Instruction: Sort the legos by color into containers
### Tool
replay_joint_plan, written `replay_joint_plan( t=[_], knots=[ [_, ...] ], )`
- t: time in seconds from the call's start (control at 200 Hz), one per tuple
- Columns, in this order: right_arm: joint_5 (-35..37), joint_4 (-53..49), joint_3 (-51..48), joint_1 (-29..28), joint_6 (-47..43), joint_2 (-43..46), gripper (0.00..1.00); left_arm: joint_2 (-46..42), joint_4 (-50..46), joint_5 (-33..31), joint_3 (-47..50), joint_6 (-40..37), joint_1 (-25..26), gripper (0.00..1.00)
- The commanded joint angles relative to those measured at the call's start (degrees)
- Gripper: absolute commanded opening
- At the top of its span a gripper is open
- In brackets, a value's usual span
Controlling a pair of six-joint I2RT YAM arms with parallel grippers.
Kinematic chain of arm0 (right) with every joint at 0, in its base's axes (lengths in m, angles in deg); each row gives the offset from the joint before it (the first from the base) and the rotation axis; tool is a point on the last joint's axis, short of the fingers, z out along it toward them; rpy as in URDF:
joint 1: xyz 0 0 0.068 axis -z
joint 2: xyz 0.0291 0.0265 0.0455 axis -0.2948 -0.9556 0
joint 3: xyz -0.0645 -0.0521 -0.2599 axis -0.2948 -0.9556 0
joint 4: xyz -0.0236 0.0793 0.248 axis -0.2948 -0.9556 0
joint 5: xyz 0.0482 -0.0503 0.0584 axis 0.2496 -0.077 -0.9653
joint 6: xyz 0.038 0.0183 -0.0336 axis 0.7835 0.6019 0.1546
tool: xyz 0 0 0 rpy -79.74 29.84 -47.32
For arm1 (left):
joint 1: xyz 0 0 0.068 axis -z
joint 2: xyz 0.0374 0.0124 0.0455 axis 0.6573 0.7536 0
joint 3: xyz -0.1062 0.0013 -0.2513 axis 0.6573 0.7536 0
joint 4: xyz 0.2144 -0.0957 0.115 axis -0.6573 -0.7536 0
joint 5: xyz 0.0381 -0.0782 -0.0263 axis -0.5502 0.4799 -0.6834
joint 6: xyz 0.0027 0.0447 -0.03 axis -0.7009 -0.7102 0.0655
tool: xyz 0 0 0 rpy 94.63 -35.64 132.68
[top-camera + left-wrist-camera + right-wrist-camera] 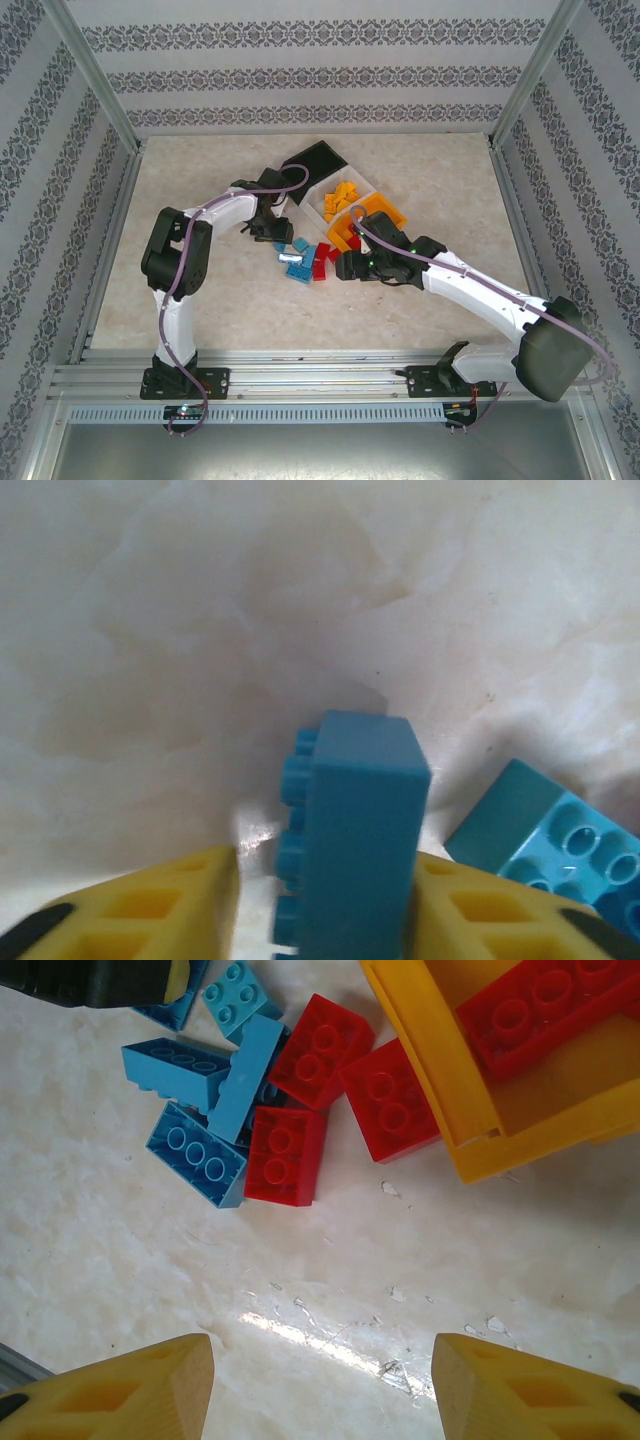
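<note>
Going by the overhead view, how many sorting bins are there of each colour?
Black bin: 1
White bin: 1
Orange bin: 1
Total: 3

Lab robot cell, aluminium frame point(320, 380), patterned wallpaper panels point(320, 75), marble-look tabletop point(450, 200)

High overview; wrist close-ups above legos point(280, 1155)

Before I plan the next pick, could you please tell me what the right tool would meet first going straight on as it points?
Probably the bare marbled tabletop: the right tool stands open with nothing between its fingers, and the nearest red studded plastic brick lies farther ahead, though depth is unclear.
</note>
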State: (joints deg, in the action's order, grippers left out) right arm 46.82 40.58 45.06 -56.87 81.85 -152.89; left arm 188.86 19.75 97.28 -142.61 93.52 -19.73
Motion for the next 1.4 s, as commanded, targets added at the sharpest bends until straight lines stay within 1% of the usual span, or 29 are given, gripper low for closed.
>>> replay_joint_plan(
  t=[0.0,0.205,0.365,0.46,0.595,0.689,0.779,0.844,0.949,1.234,1.394],
  knots=[
    [0.8,-0.6,-1.2,1.0,0.3,1.7,0.6,1.2,-0.5,0.6,-1.3,0.2,0.3,0.39],
    [0.9,-0.5,-1.7,1.8,0.2,2.6,0.6,0.7,-0.6,1.3,-1.0,0.7,-0.2,0.29],
    [1.3,-0.1,-2.4,2.6,0.8,3.6,0.6,-2.2,2.2,3.8,2.2,2.4,-1.8,0.27],
    [-1.4,2.1,-4.3,4.5,2.5,4.6,0.6,-5.0,5.5,8.7,5.3,4.7,-3.7,0.27],
    [-5.6,6.4,-7.4,7.1,5.8,6.1,0.6,-10.0,13.9,16.7,12.0,10.3,-6.3,0.26],
    [-6.2,6.9,-8.2,7.7,6.5,6.7,0.6,-12.7,19.3,21.3,15.6,14.4,-7.8,0.25],
    [-6.2,6.8,-8.2,7.8,6.5,6.9,0.6,-13.7,22.9,24.6,15.4,17.9,-8.8,0.24],
    [-6.2,7.0,-8.4,7.8,6.5,6.9,0.6,-13.0,24.9,26.5,13.2,20.7,-9.4,0.24],
    [-6.7,7.9,-8.9,7.8,7.2,6.9,0.6,-9.2,27.4,28.2,6.1,25.0,-10.1,0.24],
    [-6.3,6.5,-10.7,8.4,6.8,9.7,0.61,10.9,26.1,28.5,-21.5,32.9,-10.5,0.25],
    [-5.1,3.1,-10.4,9.5,4.7,11.8,0.61,19.9,25.6,28.3,-32.9,36.7,-10.4,0.27]
  ],
)
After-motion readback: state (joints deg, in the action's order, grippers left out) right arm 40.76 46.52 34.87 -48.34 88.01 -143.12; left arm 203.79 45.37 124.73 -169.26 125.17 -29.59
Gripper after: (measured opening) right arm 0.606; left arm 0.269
